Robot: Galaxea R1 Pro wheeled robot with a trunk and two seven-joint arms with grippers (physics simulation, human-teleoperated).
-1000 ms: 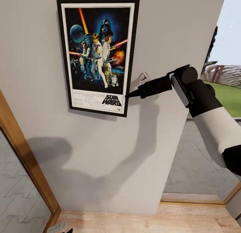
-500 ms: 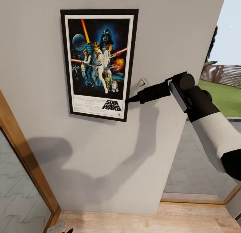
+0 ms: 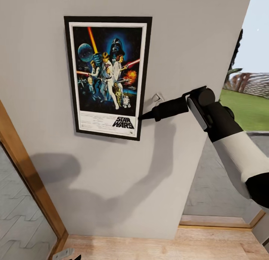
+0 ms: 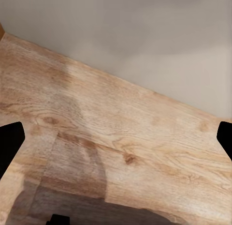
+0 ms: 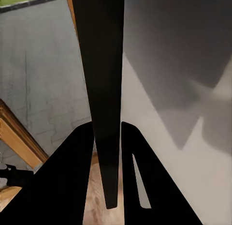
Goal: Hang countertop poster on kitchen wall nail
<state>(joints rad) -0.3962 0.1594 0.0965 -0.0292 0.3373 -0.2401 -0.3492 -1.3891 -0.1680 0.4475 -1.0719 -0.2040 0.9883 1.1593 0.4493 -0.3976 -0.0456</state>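
Poster is flat against the wall, upright, slightly skewed. Right fingers are clamped on its lower right frame edge; in the right wrist view the black frame runs edge-on between the two fingers, which press it from both sides. Small grey fitting sits on the wall just behind those fingers. Left fingers are spread wide, nothing between them, wood floor and wall base ahead.
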